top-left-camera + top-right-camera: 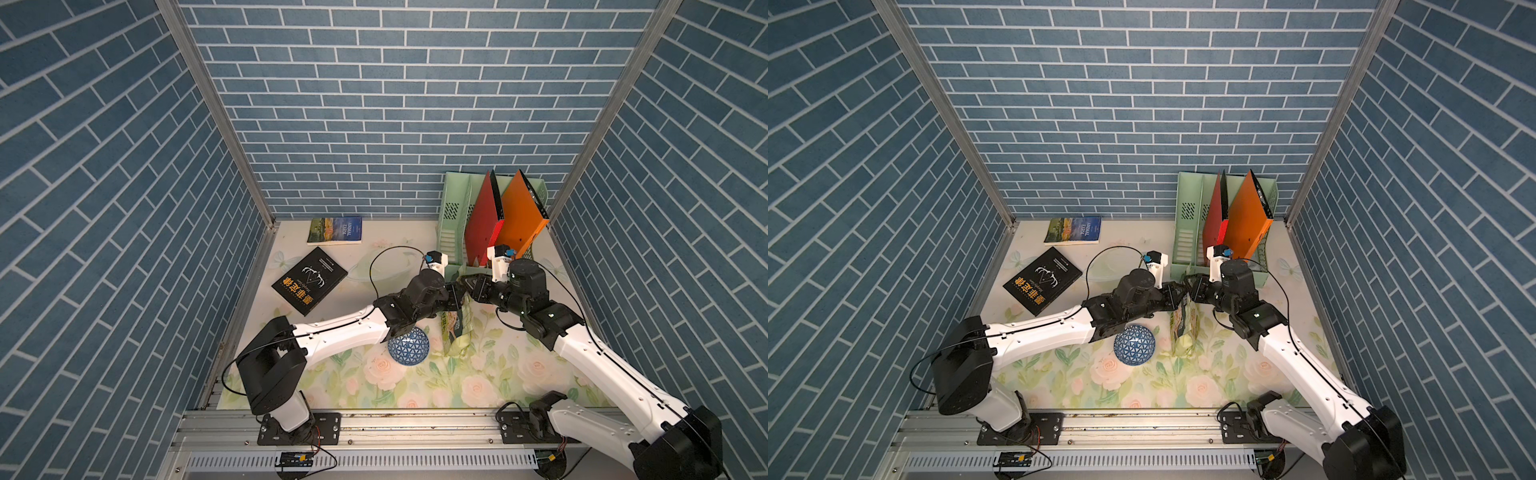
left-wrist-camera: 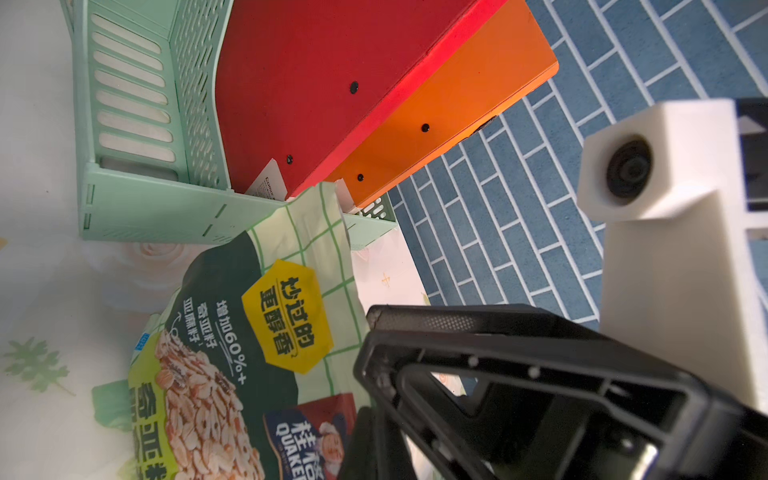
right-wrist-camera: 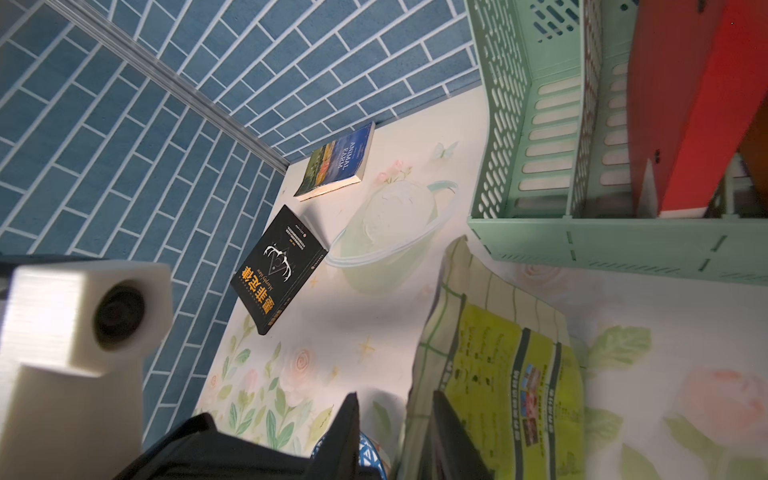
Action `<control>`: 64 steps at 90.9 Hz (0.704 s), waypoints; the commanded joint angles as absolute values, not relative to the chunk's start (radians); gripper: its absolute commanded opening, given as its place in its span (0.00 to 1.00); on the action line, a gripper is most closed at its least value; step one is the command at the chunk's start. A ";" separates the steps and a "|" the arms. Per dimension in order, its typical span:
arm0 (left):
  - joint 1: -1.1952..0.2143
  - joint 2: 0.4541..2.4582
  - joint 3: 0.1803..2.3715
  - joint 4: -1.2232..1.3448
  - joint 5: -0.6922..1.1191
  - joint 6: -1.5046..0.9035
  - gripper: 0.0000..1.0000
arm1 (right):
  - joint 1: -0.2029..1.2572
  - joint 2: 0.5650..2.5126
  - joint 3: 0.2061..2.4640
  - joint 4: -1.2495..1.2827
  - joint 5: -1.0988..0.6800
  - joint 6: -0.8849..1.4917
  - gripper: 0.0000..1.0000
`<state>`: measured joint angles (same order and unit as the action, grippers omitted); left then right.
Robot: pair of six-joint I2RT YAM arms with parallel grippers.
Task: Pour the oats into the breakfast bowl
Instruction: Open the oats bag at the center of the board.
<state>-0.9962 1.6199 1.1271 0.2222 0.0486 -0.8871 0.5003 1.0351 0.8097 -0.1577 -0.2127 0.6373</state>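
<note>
Two arms meet over the bag (image 1: 457, 332), which stands upright on the counter (image 1: 478, 386) just beside the bowl (image 1: 409, 348), on the bowl's right-arm side. The oats are out of sight inside the bag, and none show in the bowl, whose far edge is hidden by the left forearm. At the bag's top band, beyond the bowl, the left fingers (image 1: 456, 297) are pressed together, apparently pinching the film. The right fingers (image 3: 348, 424) stand part-spread around the bag's edge; whether they touch it cannot be told.

On this evidence the bag is being opened or secured and pouring has not begun. The next move calls for a firm second grip, a lift, and a tilt of the mouth over the bowl.

Open counter lies on the bowl's near side. Farther back room tightens, with a rack (image 1: 453, 216) just behind the bag. Well beyond the bowl on its left-arm side lie a black book (image 1: 309, 280) and, farthest, a second book (image 1: 334, 230) by the wall.
</note>
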 commanded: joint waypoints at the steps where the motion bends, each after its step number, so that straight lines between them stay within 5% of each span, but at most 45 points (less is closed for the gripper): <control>1: -1.000 1.632 1.115 0.249 0.061 -0.892 0.00 | 0.505 1.010 0.817 -0.200 -0.158 0.610 0.30; 31: -1.001 1.637 1.115 0.237 0.054 -0.897 0.00 | 0.504 0.983 0.780 -0.208 -0.151 0.617 0.18; 64: -1.000 1.640 1.115 0.239 0.058 -0.900 0.00 | 0.505 0.963 0.779 -0.183 -0.177 0.622 0.21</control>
<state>-0.9962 1.6276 1.1271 0.2314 0.0498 -0.9020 0.5014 0.9958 0.7830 -0.1970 -0.1768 0.6281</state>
